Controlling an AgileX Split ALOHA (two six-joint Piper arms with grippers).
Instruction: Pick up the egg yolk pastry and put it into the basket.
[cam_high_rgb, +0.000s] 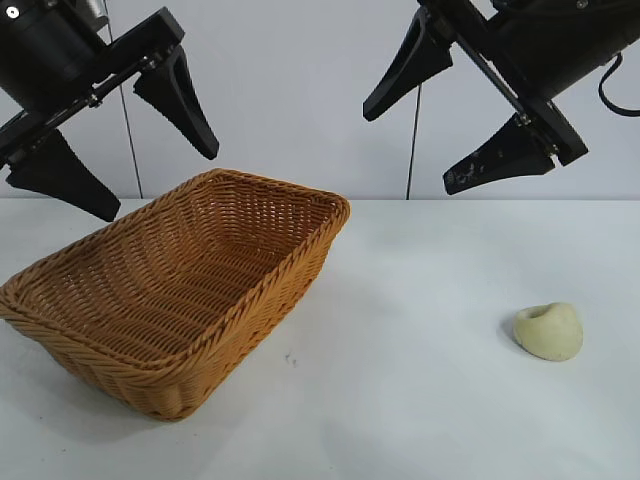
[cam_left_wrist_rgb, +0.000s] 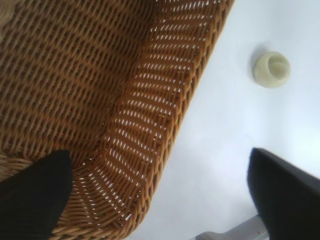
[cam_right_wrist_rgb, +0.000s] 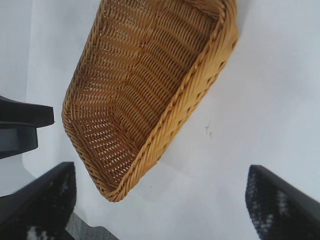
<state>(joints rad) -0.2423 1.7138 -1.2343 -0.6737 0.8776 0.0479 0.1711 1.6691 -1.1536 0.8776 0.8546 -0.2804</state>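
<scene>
Egg yolk pastry (cam_high_rgb: 549, 331) sitting on the white table (cam_high_rgb: 420, 400), dimple up, well apart from the basket (cam_high_rgb: 170, 290) and to its right in the exterior view. Also showing small in the left wrist view (cam_left_wrist_rgb: 271, 69), beyond the basket's rim; not appearing in the right wrist view. Basket lying empty, its left corner touching the frame edge. Left gripper (cam_high_rgb: 115, 150) hanging above the basket, jaws spread wide, holding nothing. Right gripper (cam_high_rgb: 425, 135) hanging high over the table, jaws likewise spread, empty; both arms partly cropped.
</scene>
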